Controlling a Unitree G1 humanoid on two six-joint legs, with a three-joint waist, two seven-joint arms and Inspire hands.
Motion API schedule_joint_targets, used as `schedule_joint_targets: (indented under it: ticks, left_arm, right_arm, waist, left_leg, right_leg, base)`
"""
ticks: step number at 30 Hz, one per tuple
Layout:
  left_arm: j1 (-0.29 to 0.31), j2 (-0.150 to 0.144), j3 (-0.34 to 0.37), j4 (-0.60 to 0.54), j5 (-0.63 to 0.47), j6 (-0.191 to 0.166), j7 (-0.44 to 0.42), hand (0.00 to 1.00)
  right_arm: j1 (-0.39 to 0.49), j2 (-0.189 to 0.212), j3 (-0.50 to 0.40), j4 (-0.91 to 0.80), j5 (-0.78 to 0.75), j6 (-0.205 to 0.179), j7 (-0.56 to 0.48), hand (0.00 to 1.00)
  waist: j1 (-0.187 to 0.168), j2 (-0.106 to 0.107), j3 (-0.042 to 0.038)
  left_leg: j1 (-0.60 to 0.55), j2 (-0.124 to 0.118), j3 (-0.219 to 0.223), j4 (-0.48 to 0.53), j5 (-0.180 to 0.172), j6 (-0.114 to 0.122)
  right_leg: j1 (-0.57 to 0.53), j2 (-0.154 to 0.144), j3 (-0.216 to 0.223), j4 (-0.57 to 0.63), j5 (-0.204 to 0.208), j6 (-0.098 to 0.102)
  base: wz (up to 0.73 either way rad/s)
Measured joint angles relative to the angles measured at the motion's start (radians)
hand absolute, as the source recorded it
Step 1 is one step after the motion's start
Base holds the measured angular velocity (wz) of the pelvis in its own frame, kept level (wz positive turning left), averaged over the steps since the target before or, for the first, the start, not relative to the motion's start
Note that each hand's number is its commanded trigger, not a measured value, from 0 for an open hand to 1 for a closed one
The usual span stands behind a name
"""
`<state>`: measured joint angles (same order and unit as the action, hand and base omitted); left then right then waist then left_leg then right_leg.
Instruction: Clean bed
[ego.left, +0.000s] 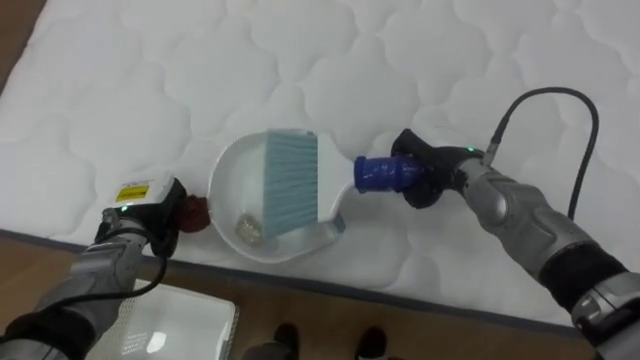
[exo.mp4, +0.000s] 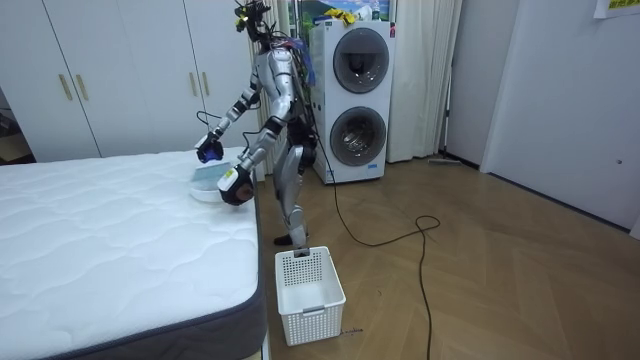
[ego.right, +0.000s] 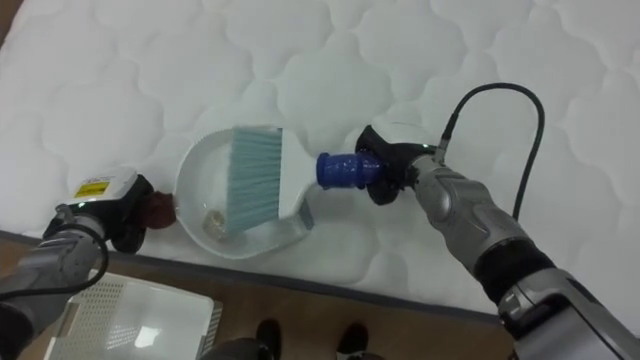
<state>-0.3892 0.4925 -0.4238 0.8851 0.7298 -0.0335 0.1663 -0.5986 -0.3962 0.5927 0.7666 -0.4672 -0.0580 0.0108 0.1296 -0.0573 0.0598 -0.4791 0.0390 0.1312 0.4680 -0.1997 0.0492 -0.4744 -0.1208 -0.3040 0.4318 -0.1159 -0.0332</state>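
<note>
Robot stands at edge of bed (ego.left: 130, 90), stacked washing machines (exo.mp4: 358, 100) behind it. White dustpan (ego.left: 232, 180) lies flat on mattress near bed's edge. Left hand (ego.left: 150, 215) has fingers curled round dustpan's dark red handle (ego.left: 193, 212). Right hand (ego.left: 428, 180) is closed round blue grip of brush (ego.left: 292, 180), whose pale blue bristles rest inside dustpan. Small crumpled scrap (ego.left: 248, 228) sits in dustpan beside bristles. White basket (exo.mp4: 310, 290) on floor by bed.
</note>
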Motion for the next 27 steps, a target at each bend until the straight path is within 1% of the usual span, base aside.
schedule_joint_targets:
  ticks: [5,7,8,10,12,13,14,15,16,17,18,19,20,21,22,23,24,25,26,27]
  left_arm:
    - [0.012,0.000,0.000,0.000,-0.024,0.006,0.001,1.00]
    - [0.019,-0.004,0.000,0.000,-0.030,0.011,0.001,1.00]
    - [0.025,-0.006,0.000,0.000,-0.032,0.012,0.001,1.00]
    - [0.036,-0.009,0.001,-0.001,-0.032,0.016,0.001,1.00]
    - [0.058,-0.014,0.035,-0.007,-0.017,0.014,0.000,1.00]
    - [0.063,-0.014,0.042,-0.009,-0.014,0.014,-0.001,1.00]
    - [0.076,-0.014,0.062,-0.018,-0.002,0.015,-0.003,1.00]
    - [0.097,-0.013,0.084,-0.047,0.019,0.019,-0.003,1.00]
    - [0.110,-0.013,0.092,-0.065,0.022,0.023,-0.003,1.00]
    - [0.131,-0.013,0.098,-0.090,0.022,0.032,-0.004,1.00]
    - [0.153,-0.012,0.098,-0.120,0.022,0.047,-0.005,1.00]
    - [0.167,-0.012,0.102,-0.136,0.023,0.054,-0.007,1.00]
    - [0.197,-0.011,0.116,-0.175,0.023,0.057,-0.016,1.00]
    - [0.225,-0.013,0.134,-0.211,0.023,0.057,-0.026,1.00]
    - [0.239,-0.016,0.143,-0.221,0.023,0.058,-0.030,1.00]
    - [0.264,-0.026,0.157,-0.229,0.023,0.059,-0.042,1.00]
    - [0.289,-0.032,0.167,-0.242,0.022,0.060,-0.055,1.00]
    - [0.300,-0.034,0.171,-0.251,0.020,0.060,-0.065,1.00]
    - [0.319,-0.036,0.174,-0.267,0.016,0.062,-0.081,1.00]
    - [0.339,-0.037,0.177,-0.287,0.008,0.070,-0.101,1.00]
  right_arm:
    - [0.001,0.000,-0.005,0.000,0.043,-0.008,-0.022,1.00]
    - [0.011,-0.001,-0.030,0.007,0.063,-0.009,-0.024,1.00]
    - [0.019,-0.004,-0.042,0.017,0.099,-0.009,-0.029,1.00]
    - [0.033,-0.006,-0.077,0.028,0.124,-0.008,-0.035,1.00]
    - [0.065,-0.014,-0.161,0.025,0.124,-0.009,-0.051,1.00]
    - [0.075,-0.018,-0.183,0.024,0.124,-0.009,-0.056,1.00]
    - [0.095,-0.030,-0.220,0.019,0.127,-0.009,-0.064,1.00]
    - [0.116,-0.051,-0.257,0.002,0.128,-0.009,-0.067,1.00]
    - [0.129,-0.062,-0.273,-0.011,0.133,-0.008,-0.072,1.00]
    - [0.163,-0.082,-0.298,-0.035,0.160,-0.006,-0.094,1.00]
    - [0.190,-0.090,-0.315,-0.041,0.183,-0.006,-0.119,1.00]
    - [0.203,-0.093,-0.321,-0.043,0.196,-0.006,-0.127,1.00]
    - [0.246,-0.094,-0.354,-0.066,0.208,-0.006,-0.130,1.00]
    - [0.293,-0.094,-0.390,-0.100,0.212,-0.005,-0.131,1.00]
    - [0.308,-0.094,-0.398,-0.110,0.216,-0.005,-0.131,1.00]
    - [0.327,-0.094,-0.405,-0.113,0.229,-0.005,-0.131,0.93]
    - [0.341,-0.095,-0.412,-0.116,0.258,-0.005,-0.131,0.57]
    - [0.351,-0.095,-0.416,-0.119,0.278,-0.005,-0.131,0.50]
    - [0.372,-0.096,-0.420,-0.130,0.318,-0.002,-0.131,0.40]
    - [0.393,-0.095,-0.421,-0.154,0.349,0.008,-0.130,0.24]
  waist:
    - [-0.016,0.001,-0.0003]
    - [-0.018,0.001,-0.0001]
    - [-0.018,0.002,-0.0001]
    - [-0.023,0.005,-0.0006]
    - [-0.025,0.007,-0.0022]
    - [-0.027,0.008,-0.0025]
    - [-0.027,0.009,-0.0059]
    - [-0.036,0.011,-0.0092]
    - [-0.040,0.013,-0.0113]
    - [-0.044,0.017,-0.0230]
    - [-0.054,0.017,-0.0364]
    - [-0.059,0.017,-0.0425]
    - [-0.074,0.019,-0.0522]
    - [-0.079,0.019,-0.0533]
    - [-0.080,0.019,-0.0533]
    - [-0.088,0.021,-0.0545]
    - [-0.097,0.022,-0.0568]
    - [-0.099,0.021,-0.0576]
    - [-0.101,0.019,-0.0597]
    - [-0.102,0.018,-0.0608]
  left_leg:
    - [0.004,0.000,-0.003,0.002,0.000,0.000]
    - [0.015,-0.001,-0.003,0.000,0.000,0.000]
    - [0.026,-0.001,-0.003,-0.004,0.000,0.000]
    - [0.041,-0.002,-0.004,-0.013,0.000,0.000]
    - [0.049,-0.002,-0.003,-0.018,0.000,0.000]
    - [0.052,-0.003,-0.004,-0.018,0.000,0.000]
    - [0.057,-0.004,-0.004,-0.020,0.000,0.000]
    - [0.063,-0.007,-0.005,-0.024,0.001,0.001]
    - [0.067,-0.009,-0.008,-0.026,0.002,0.001]
    - [0.076,-0.014,-0.014,-0.033,0.002,0.002]
    - [0.097,-0.017,-0.015,-0.042,0.003,0.003]
    - [0.109,-0.019,-0.016,-0.046,0.003,0.003]
    - [0.135,-0.021,-0.026,-0.059,0.003,0.002]
    - [0.169,-0.023,-0.029,-0.075,0.003,0.002]
    - [0.191,-0.025,-0.028,-0.084,0.003,0.002]
    - [0.233,-0.028,-0.027,-0.107,0.004,0.001]
    - [0.267,-0.030,-0.025,-0.131,0.004,0.001]
    - [0.282,-0.030,-0.024,-0.139,0.004,0.000]
    - [0.304,-0.030,-0.024,-0.148,0.005,-0.001]
    - [0.318,-0.029,-0.024,-0.153,0.005,-0.002]
  right_leg:
    - [0.006,-0.001,-0.001,0.000,0.000,0.000]
    - [0.015,-0.001,-0.001,0.000,0.000,0.000]
    - [0.027,-0.001,-0.002,-0.001,0.000,0.001]
    - [0.041,0.000,0.000,-0.004,-0.002,0.003]
    - [0.053,0.001,0.004,-0.018,-0.003,0.004]
    - [0.056,0.001,0.004,-0.018,-0.003,0.005]
    - [0.060,0.000,0.004,-0.017,-0.004,0.006]
    - [0.065,-0.002,0.003,-0.015,-0.007,0.008]
    - [0.069,-0.003,0.001,-0.017,-0.009,0.010]
    - [0.079,-0.002,0.001,-0.018,-0.014,0.015]
    - [0.095,-0.003,0.001,-0.022,-0.016,0.018]
    - [0.108,-0.003,0.001,-0.028,-0.017,0.019]
    - [0.139,-0.002,0.003,-0.045,-0.018,0.022]
    - [0.172,0.000,0.004,-0.057,-0.021,0.027]
    - [0.190,0.001,0.005,-0.059,-0.023,0.028]
    - [0.228,0.002,0.006,-0.071,-0.028,0.033]
    - [0.259,0.003,0.007,-0.083,-0.030,0.036]
    - [0.273,0.003,0.006,-0.091,-0.030,0.037]
    - [0.294,0.006,0.004,-0.103,-0.030,0.037]
    - [0.307,0.011,0.002,-0.110,-0.030,0.037]
  base:
    - [0.03]
    - [0.00]
    - [0.00]
    - [0.02]
    - [0.00]
    - [0.00]
    - [0.04]
    - [0.08]
    - [0.14]
    - [0.14]
    - [0.10]
    - [0.13]
    - [0.15]
    - [0.14]
    - [0.03]
    - [0.00]
    - [-0.03]
    - [-0.04]
    - [0.00]
    - [0.00]
